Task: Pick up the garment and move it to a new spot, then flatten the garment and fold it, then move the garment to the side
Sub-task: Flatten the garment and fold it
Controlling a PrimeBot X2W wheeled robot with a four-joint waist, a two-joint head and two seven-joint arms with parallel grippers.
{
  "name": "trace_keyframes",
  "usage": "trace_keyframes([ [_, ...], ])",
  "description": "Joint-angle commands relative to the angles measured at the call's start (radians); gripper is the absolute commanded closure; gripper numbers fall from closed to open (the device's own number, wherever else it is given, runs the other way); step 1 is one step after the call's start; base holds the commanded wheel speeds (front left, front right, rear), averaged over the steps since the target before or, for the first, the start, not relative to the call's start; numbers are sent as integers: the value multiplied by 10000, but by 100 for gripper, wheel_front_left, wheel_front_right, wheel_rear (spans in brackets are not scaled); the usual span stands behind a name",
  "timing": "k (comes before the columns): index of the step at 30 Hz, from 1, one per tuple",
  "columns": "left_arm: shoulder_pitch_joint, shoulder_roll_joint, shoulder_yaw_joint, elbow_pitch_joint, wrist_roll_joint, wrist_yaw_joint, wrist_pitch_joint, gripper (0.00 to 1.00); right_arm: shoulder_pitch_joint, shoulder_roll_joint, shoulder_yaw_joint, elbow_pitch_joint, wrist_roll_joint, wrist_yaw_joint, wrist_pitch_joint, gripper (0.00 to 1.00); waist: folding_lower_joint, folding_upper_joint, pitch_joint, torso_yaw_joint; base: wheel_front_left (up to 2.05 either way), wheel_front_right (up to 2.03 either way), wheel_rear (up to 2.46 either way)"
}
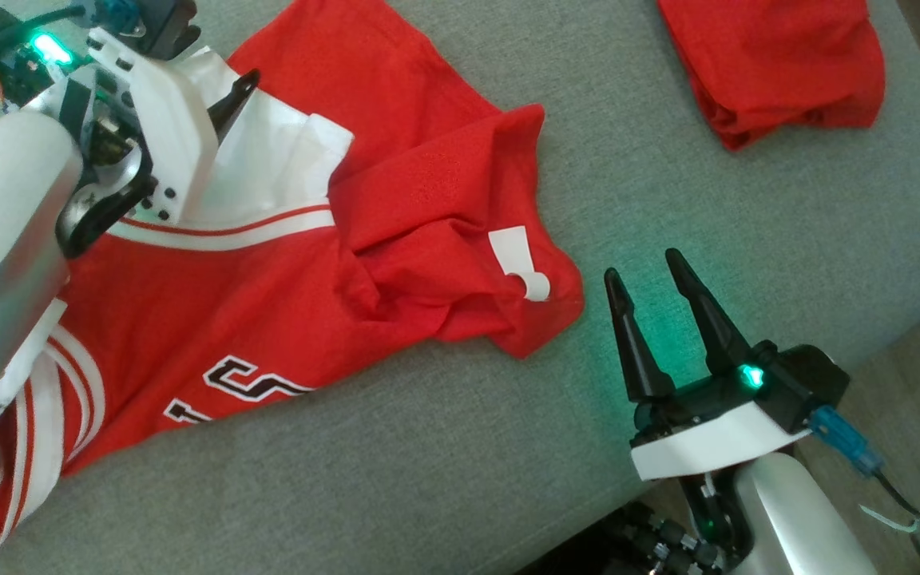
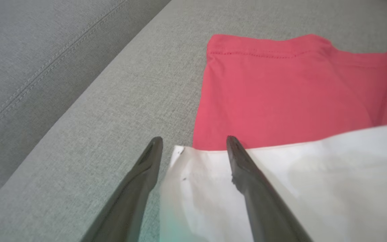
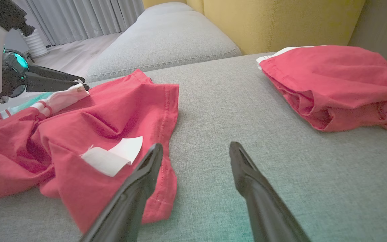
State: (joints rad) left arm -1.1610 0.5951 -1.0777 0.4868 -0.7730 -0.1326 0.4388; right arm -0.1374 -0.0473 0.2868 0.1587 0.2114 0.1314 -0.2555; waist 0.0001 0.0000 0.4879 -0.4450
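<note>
Sofa seat [image 1: 668,200]: grey woven fabric, broad, flat.
Grey cushion [image 3: 166,43]: rounded, at 12 o'clock in the right wrist view.
Yellow backrest [image 3: 281,20]: at 1 o'clock, behind the seat.
Curtains [image 3: 89,16]: grey, pleated, at 11 o'clock.
Floor [image 3: 76,50]: pale wood, below the curtains; also at 4 o'clock in the head view.

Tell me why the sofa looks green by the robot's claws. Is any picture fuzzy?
Head view: the little green light on the right gripper tints the grey sofa around it. Left wrist view: green glow on the white cloth at the bottom, close fingers fuzzy. Right wrist view: faint green on the sofa, otherwise sharp.
</note>
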Motion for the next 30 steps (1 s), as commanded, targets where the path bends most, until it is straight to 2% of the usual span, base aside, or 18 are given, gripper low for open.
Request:
trace_keyframes([
  [1,-600,398,260,-138,-48,20,12,4,-53,-31,196,-272,93,-7,-63,0,-1,0,4,-13,0,0,0],
  [2,-643,421,173,-92,-73,20,-4,6,-48,-31,208,-274,98,-7,-63,0,-1,0,2,-13,0,0,0],
  [4,-702,432,53,-12,-206,20,-18,5,-38,-31,217,-280,103,-7,-63,0,-1,0,-1,6,0,0,0],
  [5,-739,441,-16,16,-244,20,-19,26,-37,-31,219,-281,100,-7,-63,0,-1,0,-5,21,0,0,0],
  [6,-775,445,-82,29,-296,20,-22,58,-41,-31,227,-282,86,-7,-63,0,-1,0,-6,39,0,0,0],
  [7,-809,442,-131,42,-358,20,-34,75,-49,-31,229,-285,70,-7,-63,0,-1,0,-7,61,0,0,0],
  [8,-845,436,-194,35,-408,20,-57,100,-60,-31,241,-287,46,-7,-63,0,-1,0,-6,84,0,0,0],
  [14,-1144,437,-663,-292,-577,20,-476,100,-59,-30,187,-262,-81,-7,-63,0,-1,0,-93,342,0,0,0],
  [22,-1384,365,-741,-976,-634,20,-1889,100,252,-30,-171,199,-40,-7,-63,0,-1,0,-649,1148,0,0,0],
  [30,-1240,969,-474,-1712,-748,36,-2684,100,702,-109,-457,767,70,-7,-63,0,-1,0,-989,1839,0,0,0],
])
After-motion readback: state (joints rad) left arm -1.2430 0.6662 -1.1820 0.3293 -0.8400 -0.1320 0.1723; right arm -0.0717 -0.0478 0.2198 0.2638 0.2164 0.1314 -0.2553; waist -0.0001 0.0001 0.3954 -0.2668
